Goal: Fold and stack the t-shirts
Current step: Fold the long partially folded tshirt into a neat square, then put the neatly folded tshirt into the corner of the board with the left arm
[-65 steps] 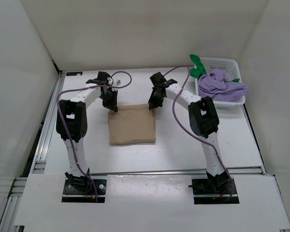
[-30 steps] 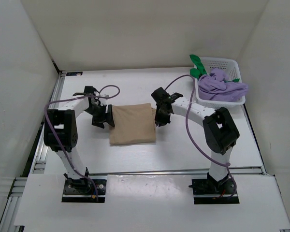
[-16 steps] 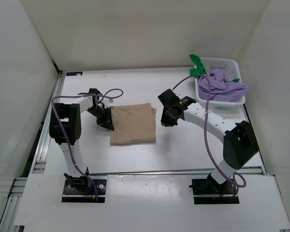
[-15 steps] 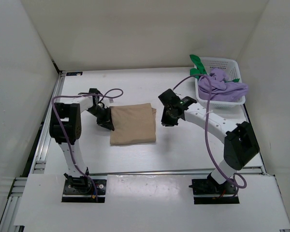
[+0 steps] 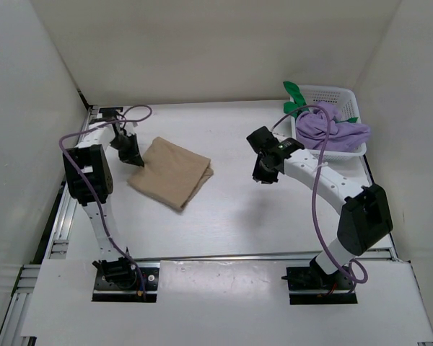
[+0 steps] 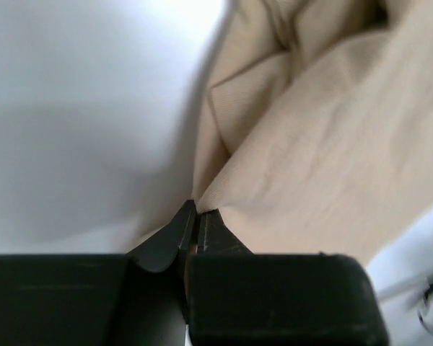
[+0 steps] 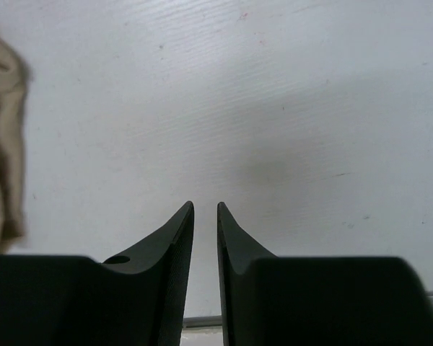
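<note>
The folded tan shirt (image 5: 172, 175) lies skewed on the left half of the desk (image 5: 274, 216). Its left corner points toward the left edge and its near corner stops well short of the near edge. Bare desk runs from the shirt across the middle to the right edge. The basket (image 5: 343, 94) sits in the far right corner, with the purple shirt (image 5: 332, 130) spilling over its rim and the green shirt (image 5: 296, 101) poking out at its far left side. The left end effector (image 5: 130, 156) is clenched on the tan shirt's far-left edge, cloth pinched between its 2 fingertips (image 6: 175, 241). The right end effector (image 5: 264, 173) hangs over bare desk near the basket, its fingers (image 7: 177, 238) parted by a narrow slit and grasping nothing.
</note>
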`<state>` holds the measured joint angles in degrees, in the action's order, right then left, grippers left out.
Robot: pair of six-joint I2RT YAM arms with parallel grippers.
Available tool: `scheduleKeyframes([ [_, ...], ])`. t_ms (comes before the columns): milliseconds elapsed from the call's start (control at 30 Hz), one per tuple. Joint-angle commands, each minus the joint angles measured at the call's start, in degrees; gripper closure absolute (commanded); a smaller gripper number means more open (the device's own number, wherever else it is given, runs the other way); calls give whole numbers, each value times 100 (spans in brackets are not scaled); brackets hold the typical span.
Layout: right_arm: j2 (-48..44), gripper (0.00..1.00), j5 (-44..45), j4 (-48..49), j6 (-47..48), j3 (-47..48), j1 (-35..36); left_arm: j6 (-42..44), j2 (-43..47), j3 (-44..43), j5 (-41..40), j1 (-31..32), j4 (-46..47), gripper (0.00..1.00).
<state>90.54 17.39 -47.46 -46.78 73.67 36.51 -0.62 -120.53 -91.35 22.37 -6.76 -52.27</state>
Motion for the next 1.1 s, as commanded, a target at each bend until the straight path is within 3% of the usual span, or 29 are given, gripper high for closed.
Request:
scheduleKeyframes([
  [0,-195,76,327,-237,143,324,-117,62,-399,-786,-812,-342,-55,90],
  [200,-2,76,327,-343,258,429,-232,62,-832,-1631,-1989,-756,269,90],
  [467,516,76,204,-448,310,859,-232,62,-1122,-2079,-2053,-1721,578,90],
  [633,623,76,89,-448,363,983,-232,62,-982,-2132,-2315,-1784,648,90],
  [667,623,76,37,-448,363,983,-232,62,-859,-2132,-2368,-1784,648,87],
  [700,623,76,37,-448,363,983,-232,62,-771,-2011,-2369,-1784,648,70],
  [833,562,76,-16,-448,363,983,-232,62,-139,-1229,-2666,-1618,884,37],
  [967,561,76,-69,-448,310,921,-127,62,450,-367,-3465,-1188,1543,28],
  [1067,508,76,-130,-448,258,869,-74,62,645,-138,-3826,-968,1834,27],
])
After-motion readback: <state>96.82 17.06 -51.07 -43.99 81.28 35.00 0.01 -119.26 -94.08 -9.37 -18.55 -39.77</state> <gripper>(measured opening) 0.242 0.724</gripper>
